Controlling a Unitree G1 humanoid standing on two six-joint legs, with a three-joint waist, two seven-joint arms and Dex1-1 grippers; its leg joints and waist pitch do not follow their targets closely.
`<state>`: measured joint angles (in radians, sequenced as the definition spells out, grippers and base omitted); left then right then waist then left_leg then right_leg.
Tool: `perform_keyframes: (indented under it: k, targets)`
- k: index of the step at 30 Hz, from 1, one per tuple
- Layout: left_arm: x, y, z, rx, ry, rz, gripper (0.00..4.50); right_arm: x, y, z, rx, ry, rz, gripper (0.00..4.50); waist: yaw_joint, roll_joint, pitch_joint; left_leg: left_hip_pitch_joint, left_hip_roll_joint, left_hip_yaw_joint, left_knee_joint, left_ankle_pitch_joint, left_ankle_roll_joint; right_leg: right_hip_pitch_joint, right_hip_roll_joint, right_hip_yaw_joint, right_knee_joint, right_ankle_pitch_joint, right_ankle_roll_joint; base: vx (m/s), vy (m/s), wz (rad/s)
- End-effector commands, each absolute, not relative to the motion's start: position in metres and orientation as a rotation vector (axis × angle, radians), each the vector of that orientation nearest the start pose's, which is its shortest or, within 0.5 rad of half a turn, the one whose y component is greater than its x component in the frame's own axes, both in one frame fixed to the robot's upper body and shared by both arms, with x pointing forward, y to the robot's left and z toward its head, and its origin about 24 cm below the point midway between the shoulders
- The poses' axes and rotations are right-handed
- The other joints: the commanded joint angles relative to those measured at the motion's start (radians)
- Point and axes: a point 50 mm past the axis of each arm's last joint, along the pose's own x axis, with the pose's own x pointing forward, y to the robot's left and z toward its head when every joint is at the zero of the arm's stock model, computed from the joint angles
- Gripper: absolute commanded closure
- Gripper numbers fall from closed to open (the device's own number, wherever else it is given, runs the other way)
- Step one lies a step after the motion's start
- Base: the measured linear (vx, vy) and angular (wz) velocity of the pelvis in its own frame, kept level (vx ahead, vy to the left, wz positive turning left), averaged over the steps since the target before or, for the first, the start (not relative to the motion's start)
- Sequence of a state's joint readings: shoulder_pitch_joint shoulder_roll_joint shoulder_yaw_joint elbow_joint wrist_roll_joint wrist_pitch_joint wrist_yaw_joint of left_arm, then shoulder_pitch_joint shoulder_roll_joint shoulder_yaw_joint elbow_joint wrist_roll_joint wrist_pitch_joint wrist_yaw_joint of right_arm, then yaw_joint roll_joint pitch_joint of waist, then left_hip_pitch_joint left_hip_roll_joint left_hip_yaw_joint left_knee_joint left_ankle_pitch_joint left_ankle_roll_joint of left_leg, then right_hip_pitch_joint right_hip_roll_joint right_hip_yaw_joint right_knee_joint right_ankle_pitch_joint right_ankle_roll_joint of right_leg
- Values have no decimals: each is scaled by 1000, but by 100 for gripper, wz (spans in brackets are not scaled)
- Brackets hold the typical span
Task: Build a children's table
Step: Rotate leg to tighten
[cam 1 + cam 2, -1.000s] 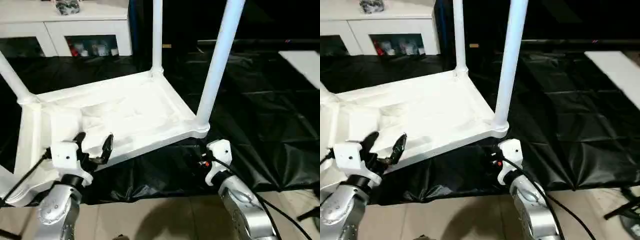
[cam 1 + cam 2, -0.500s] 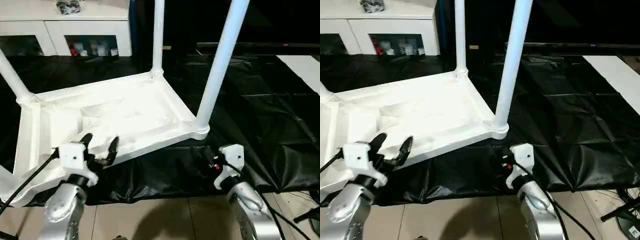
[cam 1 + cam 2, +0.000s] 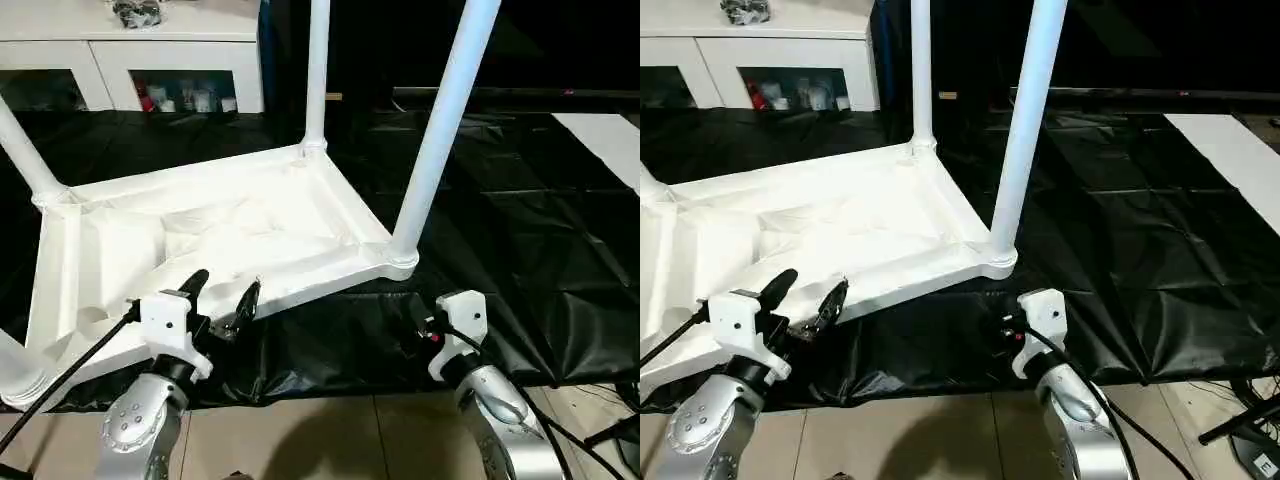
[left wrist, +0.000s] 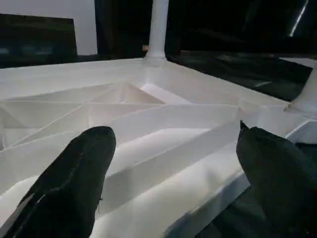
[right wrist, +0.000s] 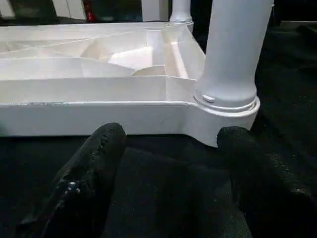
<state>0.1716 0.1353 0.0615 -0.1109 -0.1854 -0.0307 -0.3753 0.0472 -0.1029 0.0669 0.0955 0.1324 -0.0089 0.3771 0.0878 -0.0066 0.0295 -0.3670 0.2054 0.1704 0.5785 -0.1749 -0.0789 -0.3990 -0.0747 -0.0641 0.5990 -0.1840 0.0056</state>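
My left gripper (image 3: 222,298) spread wide at upside-down table top (image 3: 250,225) near edge. My right gripper (image 5: 171,163) wide too, empty, near corner leg (image 3: 440,130).

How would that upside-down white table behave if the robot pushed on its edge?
The table would probably slide rather than bend: its ribbed underside looks stiff, and it rests on slick black sheeting. Being hollow plastic, it is likely light. Pushing high on a leg might tip it.

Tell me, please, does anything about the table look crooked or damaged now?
Nothing looks damaged. The children's table lies upside down on the black sheet, ribs up, and its visible legs sit in the corner sockets. Both grippers are open and empty.
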Motion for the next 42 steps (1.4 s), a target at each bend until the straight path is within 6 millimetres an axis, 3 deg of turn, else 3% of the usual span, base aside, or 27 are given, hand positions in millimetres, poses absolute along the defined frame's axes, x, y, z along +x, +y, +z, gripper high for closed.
perform_keyframes:
  k: [1, 15, 16, 18, 19, 22, 26, 28, 30, 33, 34, 37, 42]
  targets:
    - [213, 177, 38, -37, 4, -306, 7, 239, -139, 10, 42, 131, 431, 110, 1, -1, -31, 3, 22, -11, -84, -411, 0, 24, -52, 43, -98, -421, -45, 0, 0, 0]
    - [214, 175, 40, 19, 46, -500, 7, 242, -136, 14, 42, 123, 493, 110, 2, 0, -32, 7, 23, -11, -86, -412, -6, 25, -50, 45, -91, -368, -70, 0, 0, 0]
    - [216, 176, 40, 31, 55, -552, 7, 243, -136, 15, 44, 121, 504, 110, 1, -3, -32, 7, 24, -10, -86, -408, -7, 25, -50, 46, -90, -359, -75, 0, 0, 0]
    - [219, 177, 40, 48, 68, -596, 7, 246, -135, 15, 45, 121, 510, 110, 3, 4, -33, 10, 23, -11, -86, -407, -10, 24, -50, 46, -87, -350, -84, 0, 0, 0]
    - [221, 175, 40, 74, 100, -692, 7, 248, -135, 16, 36, 119, 512, 110, 1, 2, -32, 9, 22, -10, -86, -404, -12, 25, -49, 46, -86, -341, -88, 0, 0, 0]
    - [223, 175, 41, 93, 124, -760, 7, 251, -135, 17, 33, 118, 512, 110, -1, 3, -34, 9, 23, -10, -87, -393, -18, 28, -50, 47, -81, -321, -97, 0, 0, 0]
    - [222, 175, 40, 59, 267, -945, 7, 252, -132, 18, 24, 129, 564, 110, 2, 7, -39, 13, 21, -6, -84, -351, -19, 30, -47, 48, -69, -236, -130, 0, 0, 0]
    - [222, 176, 38, 79, 304, -972, 7, 251, -131, 18, 24, 137, 586, 110, 1, 7, -37, 12, 21, -5, -84, -351, -16, 31, -48, 47, -69, -234, -143, 0, 0, 0]
    - [223, 178, 36, 94, 362, -997, 7, 245, -127, 17, 35, 162, 691, 110, 1, 18, -37, 15, 21, -6, -83, -362, -16, 33, -47, 46, -69, -236, -148, 0, 0, 0]
    - [225, 178, 35, 114, 394, -1020, 7, 239, -124, 17, 42, 188, 771, 110, 1, 16, -36, 13, 22, -7, -84, -367, -13, 37, -51, 46, -72, -248, -153, 0, 0, 0]
    - [226, 178, 34, 130, 404, -1026, 7, 237, -123, 17, 39, 202, 799, 110, 3, 27, -36, 14, 22, -9, -83, -367, -19, 36, -51, 46, -70, -245, -159, 0, 0, 0]
    - [229, 179, 33, 140, 419, -1027, 7, 233, -122, 17, 41, 230, 860, 110, 2, 20, -37, 14, 21, -7, -82, -359, -14, 39, -50, 46, -71, -241, -155, 0, 0, 0]
    - [235, 182, 33, 188, 429, -1003, 7, 231, -121, 18, 34, 242, 891, 110, 5, 20, -36, 15, 22, -8, -82, -370, -14, 36, -53, 46, -76, -291, -150, 0, 0, 0]
